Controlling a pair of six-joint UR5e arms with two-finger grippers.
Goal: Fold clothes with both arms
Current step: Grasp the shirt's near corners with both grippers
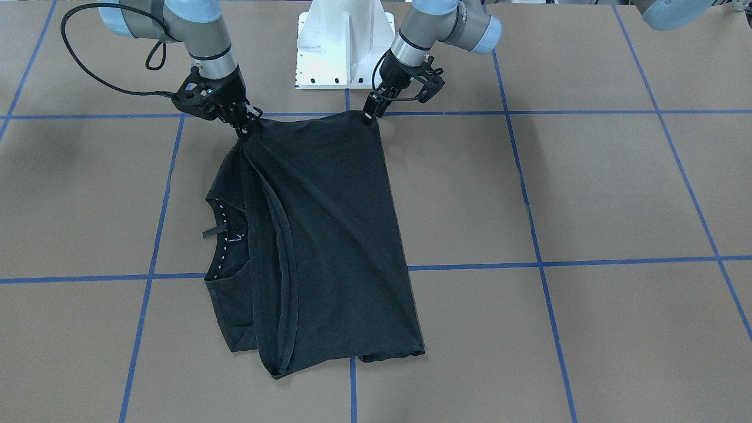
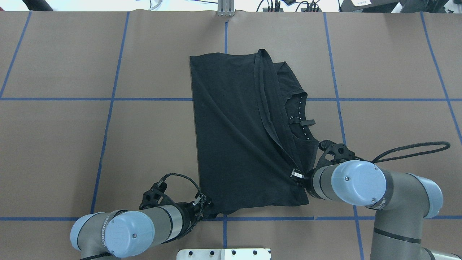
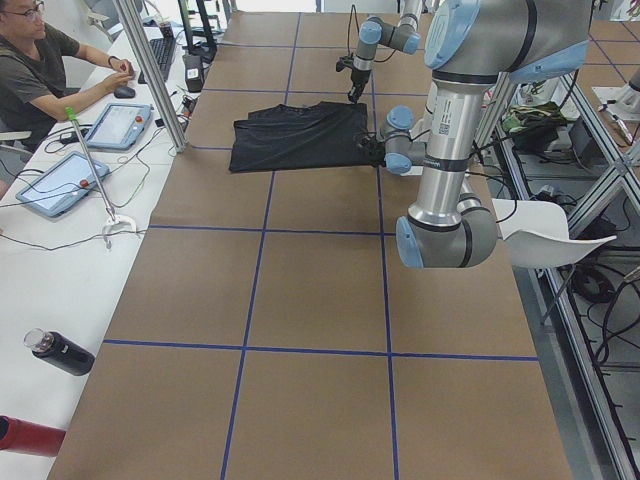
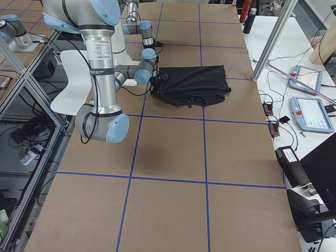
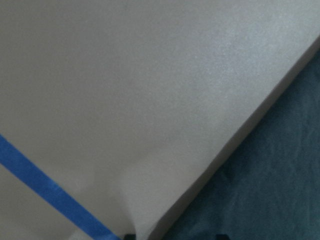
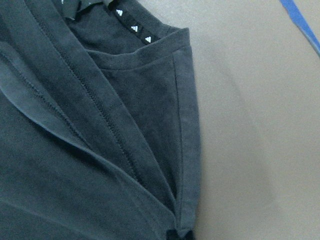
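black cotton, soft and limp: the t-shirt (image 2: pixel 231 126) lies mostly flat in the middle of the brown paper-covered desk (image 2: pixel 72 144), just in front of the robot's base, plain side up with no logo showing. one part is already laid over the rest, so the stitched hem (image 2: pixel 262 90) runs as a long diagonal band beside the collar (image 2: pixel 301 115), which peeks out on the robot's right with its row of small white marks. both arms are at the edge nearest the robot. the left end effector (image 2: pixel 206 210) sits low at the near left corner, touching the cloth, but it is still spread around it, not yet clamped on it. the right end effector (image 2: pixel 298 176) is pinched on the bunched fabric where the hem band and the layers beneath converge, and creases draw towards it. by the look of it the garment is light and needs little force, but it has no stiffness: it will likely sag between two holds, drag on the paper, and let its layers slide apart. the corners and the doubled hem look like the best places to grip, catching every layer, with the edge between the holds kept taut.
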